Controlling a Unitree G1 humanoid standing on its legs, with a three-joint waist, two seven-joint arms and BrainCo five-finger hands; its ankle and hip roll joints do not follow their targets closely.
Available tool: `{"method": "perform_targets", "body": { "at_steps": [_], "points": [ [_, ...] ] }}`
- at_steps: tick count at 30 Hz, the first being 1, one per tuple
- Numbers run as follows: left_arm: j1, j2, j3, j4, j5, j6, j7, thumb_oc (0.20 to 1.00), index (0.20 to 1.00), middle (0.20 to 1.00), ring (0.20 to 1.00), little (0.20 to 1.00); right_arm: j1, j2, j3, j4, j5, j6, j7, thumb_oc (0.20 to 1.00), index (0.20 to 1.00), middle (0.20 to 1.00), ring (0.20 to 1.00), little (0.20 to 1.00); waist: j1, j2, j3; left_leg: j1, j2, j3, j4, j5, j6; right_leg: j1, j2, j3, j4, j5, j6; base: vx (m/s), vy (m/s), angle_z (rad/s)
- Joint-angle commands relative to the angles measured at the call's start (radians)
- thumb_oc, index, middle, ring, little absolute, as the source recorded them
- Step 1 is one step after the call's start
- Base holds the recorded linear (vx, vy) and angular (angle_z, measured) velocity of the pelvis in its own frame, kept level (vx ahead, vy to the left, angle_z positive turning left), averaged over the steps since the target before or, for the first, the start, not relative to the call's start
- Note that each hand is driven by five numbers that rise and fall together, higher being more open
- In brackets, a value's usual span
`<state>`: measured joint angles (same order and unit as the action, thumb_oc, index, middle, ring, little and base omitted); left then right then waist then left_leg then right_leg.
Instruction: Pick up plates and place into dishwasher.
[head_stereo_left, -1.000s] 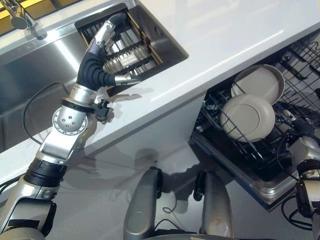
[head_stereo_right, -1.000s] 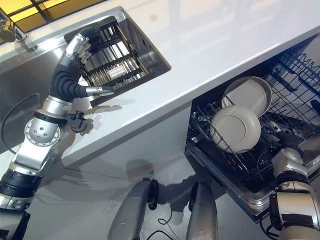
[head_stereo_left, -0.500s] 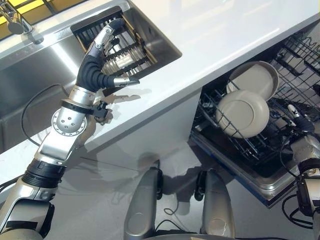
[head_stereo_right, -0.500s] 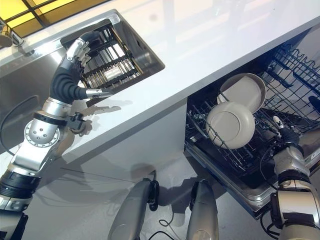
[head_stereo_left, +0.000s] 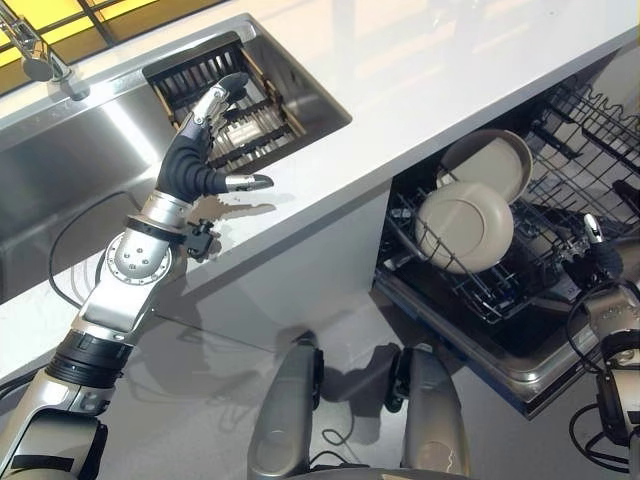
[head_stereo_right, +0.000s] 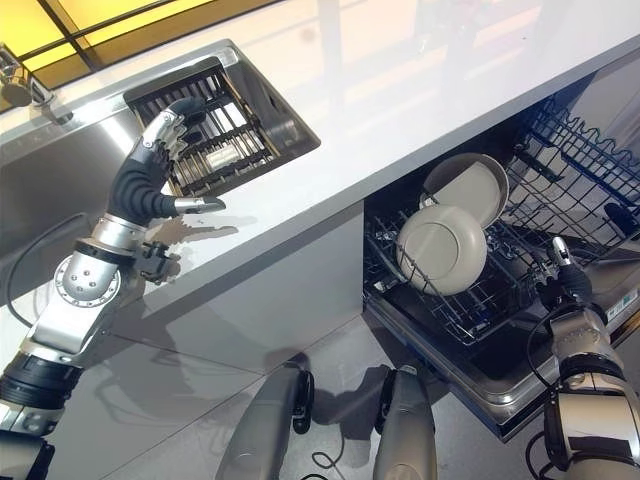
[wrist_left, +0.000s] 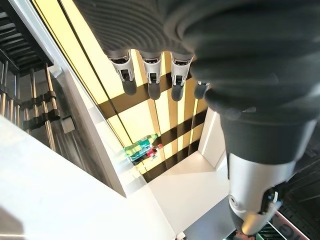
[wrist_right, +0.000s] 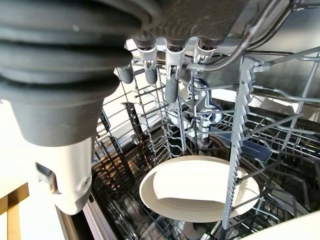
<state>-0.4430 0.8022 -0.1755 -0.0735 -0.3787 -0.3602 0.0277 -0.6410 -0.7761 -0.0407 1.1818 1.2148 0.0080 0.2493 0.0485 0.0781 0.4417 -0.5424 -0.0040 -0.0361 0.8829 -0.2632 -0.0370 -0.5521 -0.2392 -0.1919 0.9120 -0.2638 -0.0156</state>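
Two beige plates (head_stereo_left: 465, 225) stand on edge, one behind the other and overlapping, in the lower rack (head_stereo_left: 470, 290) of the open dishwasher (head_stereo_left: 520, 360), which sits beneath the white countertop (head_stereo_left: 420, 80). The right hand (head_stereo_right: 565, 285) is over the rack, beside the plates and clear of them, fingers (wrist_right: 171, 80) relaxed and holding nothing. The left hand (head_stereo_left: 195, 160) is raised above the countertop at the edge of the sink (head_stereo_left: 60, 170), over the dark drying rack (head_stereo_left: 245, 110), fingers (wrist_left: 151, 80) straight, thumb spread, empty.
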Motion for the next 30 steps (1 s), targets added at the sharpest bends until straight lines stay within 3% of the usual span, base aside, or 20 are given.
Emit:
{"method": "perform_targets", "body": {
  "at_steps": [1, 13, 21, 28, 30],
  "points": [
    [0.016, -0.025, -0.029, -0.015, -0.067, -0.035, -0.008, 1.0, 1.0, 1.0, 1.0, 1.0, -0.256, 0.051, 0.072, -0.136, -0.005, 0.021, 0.057, 1.0, 1.0, 1.0, 1.0, 1.0, 0.068, 0.01, 0.045, -0.001, -0.058, 0.08, 0.029, -0.082, 0.126, 0.011, 0.044, 0.009, 0.052, -0.04, -0.037, -0.01, -0.057, -0.07],
    [-0.03, 0.014, -0.034, -0.011, -0.123, -0.007, -0.019, 1.0, 1.0, 1.0, 1.0, 1.0, -0.487, -0.014, 0.176, -0.022, -0.093, 0.034, -0.035, 1.0, 1.0, 1.0, 1.0, 1.0, 0.115, 0.02, 0.049, -0.053, -0.075, 0.052, 0.02, -0.053, 0.122, -0.034, 0.035, -0.009, 0.071, -0.043, -0.039, 0.02, -0.055, -0.02],
    [-0.025, 0.04, -0.032, -0.024, -0.144, 0.001, -0.011, 1.0, 1.0, 1.0, 1.0, 1.0, -0.573, -0.03, 0.219, -0.019, -0.114, 0.001, -0.091, 1.0, 1.0, 1.0, 1.0, 1.0, 0.136, 0.028, 0.046, -0.076, -0.085, 0.043, -0.003, -0.028, 0.122, -0.051, 0.03, -0.023, 0.066, -0.038, -0.039, 0.02, -0.037, 0.2],
    [-0.001, 0.048, -0.018, -0.031, -0.159, -0.029, -0.033, 1.0, 1.0, 1.0, 1.0, 1.0, -0.629, -0.044, 0.256, -0.04, -0.128, -0.033, -0.124, 1.0, 1.0, 1.0, 1.0, 1.0, 0.148, 0.028, 0.038, -0.098, -0.09, 0.042, 0.009, -0.032, 0.124, -0.071, 0.027, -0.03, 0.074, -0.042, -0.041, 0.0, -0.016, 0.17],
    [-0.001, 0.042, -0.016, -0.031, -0.159, -0.034, -0.047, 1.0, 1.0, 1.0, 1.0, 1.0, -0.627, -0.047, 0.259, -0.034, -0.158, -0.021, -0.15, 1.0, 1.0, 1.0, 1.0, 1.0, 0.146, 0.024, 0.03, -0.096, -0.091, 0.04, 0.026, -0.061, 0.121, -0.07, 0.031, -0.02, 0.084, -0.062, -0.031, 0.01, 0.004, 0.11]
  ]
}}
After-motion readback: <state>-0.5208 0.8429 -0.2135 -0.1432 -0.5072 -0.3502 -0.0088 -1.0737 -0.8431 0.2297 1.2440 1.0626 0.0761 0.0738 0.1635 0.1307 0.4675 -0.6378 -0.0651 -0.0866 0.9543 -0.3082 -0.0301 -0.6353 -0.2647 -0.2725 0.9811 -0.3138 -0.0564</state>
